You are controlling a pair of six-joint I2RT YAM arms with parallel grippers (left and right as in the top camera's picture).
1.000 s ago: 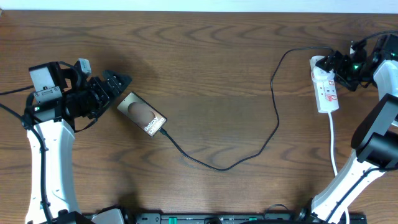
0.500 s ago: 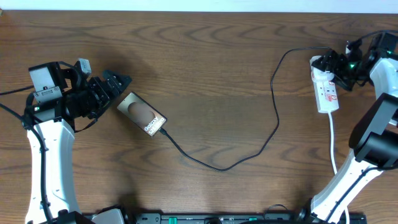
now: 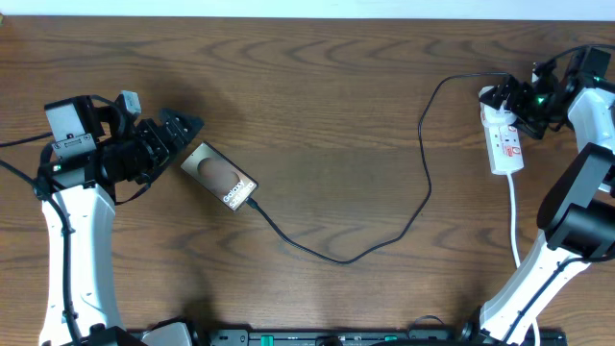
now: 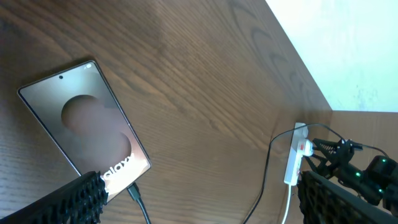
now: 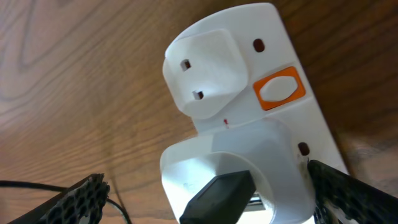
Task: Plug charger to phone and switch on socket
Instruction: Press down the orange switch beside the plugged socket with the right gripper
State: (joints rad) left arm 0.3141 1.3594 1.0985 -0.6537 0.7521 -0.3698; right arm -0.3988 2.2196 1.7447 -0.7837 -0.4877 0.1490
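Two hands open: left hand [image 3: 185, 142] by phone [image 3: 219, 176] near counter's [image 3: 317, 96] left edge, right hand [image 3: 514, 101] over socket [image 3: 506, 144], far-right corner. Socket probably light, may skid (hard plastic); press orange switch [image 5: 278, 91] squarely.

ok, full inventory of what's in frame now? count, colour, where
phone: 1, glossy brown-bronze, left side of the table
charger cable: 1, thin black, one end at the phone's lower edge, loops across the middle up to the socket
socket: 1, white strip with red markings, upper right
plug adapter: 1, white, seated in the socket
switches: several, orange-framed, on the socket face
white cord: 1, runs from the socket toward the near edge
table: 1, dark wood
left pincer: 1, black, open, just off the phone's upper end
right pincer: 1, black, open, at the socket's top end
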